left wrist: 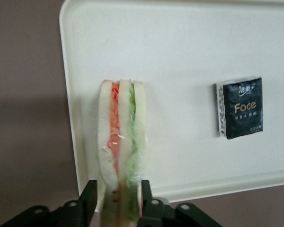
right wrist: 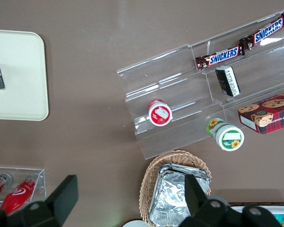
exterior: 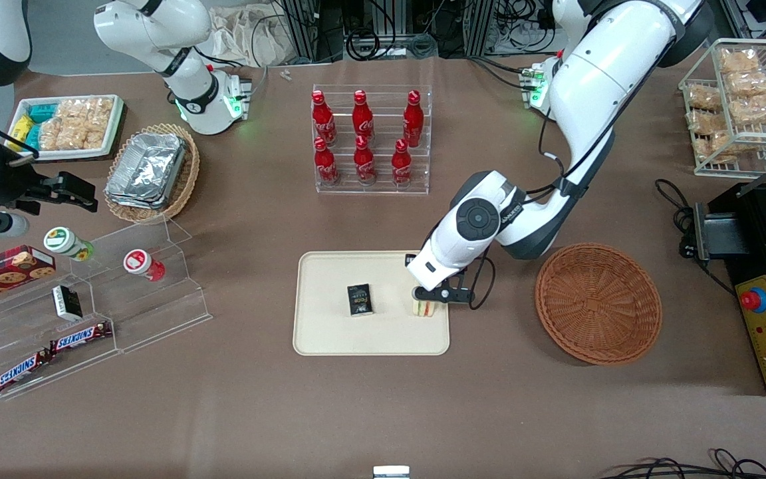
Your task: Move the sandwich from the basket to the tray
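Brown table [exterior: 383, 412]: gripper [exterior: 431, 297] clamped on sandwich [left wrist: 121, 142], lowered onto tray [exterior: 330, 336] edge; basket [exterior: 598, 303] well apart, empty.

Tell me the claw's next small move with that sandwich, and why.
Probably open the fingers and let go. The claw is shut on the sandwich, which stands on edge over the cream tray, near its rim toward the basket, beside the dark Face packet. The basket looks empty, so only the release seems left; whether the bread touches the tray I cannot tell.
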`<action>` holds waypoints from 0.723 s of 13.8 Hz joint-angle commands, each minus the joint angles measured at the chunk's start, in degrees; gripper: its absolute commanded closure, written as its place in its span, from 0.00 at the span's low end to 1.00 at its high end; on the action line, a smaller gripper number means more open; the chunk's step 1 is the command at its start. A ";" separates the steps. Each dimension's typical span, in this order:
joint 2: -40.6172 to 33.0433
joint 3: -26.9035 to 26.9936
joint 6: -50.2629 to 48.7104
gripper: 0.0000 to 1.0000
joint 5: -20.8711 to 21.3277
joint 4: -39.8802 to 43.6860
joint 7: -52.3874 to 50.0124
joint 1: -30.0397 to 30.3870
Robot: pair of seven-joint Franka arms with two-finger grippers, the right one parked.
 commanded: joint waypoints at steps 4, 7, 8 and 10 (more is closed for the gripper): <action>-11.01 -0.15 -7.42 0.01 -1.10 1.13 -4.01 7.24; -18.57 -0.24 -19.71 0.01 -6.46 2.09 -0.43 12.16; -20.77 -0.33 -24.28 0.01 -8.56 2.62 2.90 14.53; -24.73 0.11 -34.12 0.01 -11.91 4.90 9.93 17.18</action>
